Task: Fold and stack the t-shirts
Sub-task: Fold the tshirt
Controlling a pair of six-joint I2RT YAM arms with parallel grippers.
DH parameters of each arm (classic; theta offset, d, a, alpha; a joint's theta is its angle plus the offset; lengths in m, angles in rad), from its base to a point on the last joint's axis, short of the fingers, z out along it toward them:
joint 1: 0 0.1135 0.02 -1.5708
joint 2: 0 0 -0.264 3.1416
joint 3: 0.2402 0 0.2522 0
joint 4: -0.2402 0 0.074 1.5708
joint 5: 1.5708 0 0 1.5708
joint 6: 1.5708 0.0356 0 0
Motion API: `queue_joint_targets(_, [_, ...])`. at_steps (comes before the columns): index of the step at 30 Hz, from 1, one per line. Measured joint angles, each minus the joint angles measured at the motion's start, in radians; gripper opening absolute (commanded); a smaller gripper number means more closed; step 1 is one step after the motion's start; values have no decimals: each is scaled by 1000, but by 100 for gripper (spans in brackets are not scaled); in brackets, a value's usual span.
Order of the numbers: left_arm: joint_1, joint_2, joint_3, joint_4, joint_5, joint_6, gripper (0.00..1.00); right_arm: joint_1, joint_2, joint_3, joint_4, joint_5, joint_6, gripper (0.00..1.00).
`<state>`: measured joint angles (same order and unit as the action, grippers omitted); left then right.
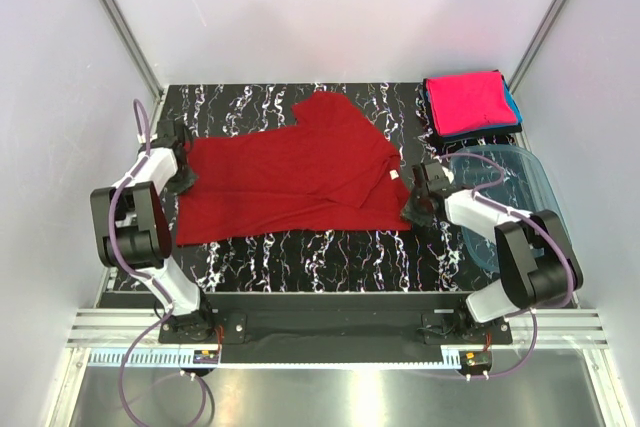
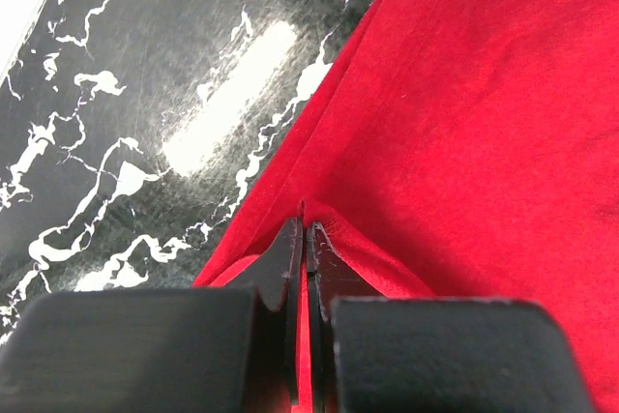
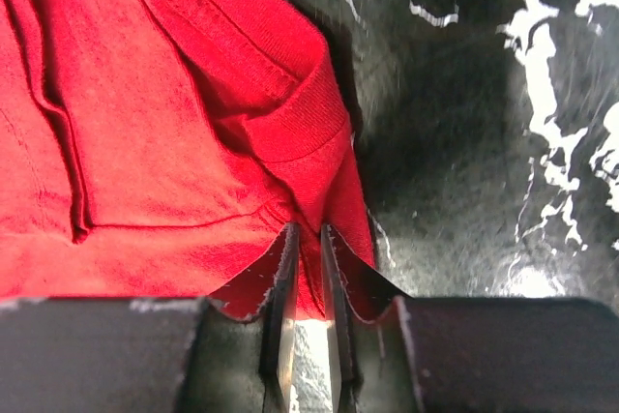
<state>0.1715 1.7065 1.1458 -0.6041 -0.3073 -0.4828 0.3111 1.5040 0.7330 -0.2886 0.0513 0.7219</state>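
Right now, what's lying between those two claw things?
The red t-shirt, partly folded, spans the whole stretch from left gripper to right gripper; the top view shows it.

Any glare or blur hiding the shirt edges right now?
Left wrist: a long bright glare on the table, clear of the red t-shirt hem. Right wrist: collar sharp, table beyond it blurred, deep shadow beside the collar. Top view: evenly lit, sharp.

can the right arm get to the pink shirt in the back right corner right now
Probably not yet: the right gripper is pinching the red t-shirt. Once it lets go, the pink shirt lies just beyond it, right next to the clear plastic tub.
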Motion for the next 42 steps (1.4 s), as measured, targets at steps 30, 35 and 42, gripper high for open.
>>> queue_joint_targets(30, [5, 47, 13, -31, -55, 15, 0, 276, 179, 271, -46, 42, 486, 45])
queue_joint_targets(35, [5, 47, 13, -32, -53, 16, 0, 277, 218, 296, -44, 65, 508, 44])
queue_joint_targets(42, [5, 51, 13, -31, -50, 15, 0, 286, 245, 306, -42, 80, 521, 43])
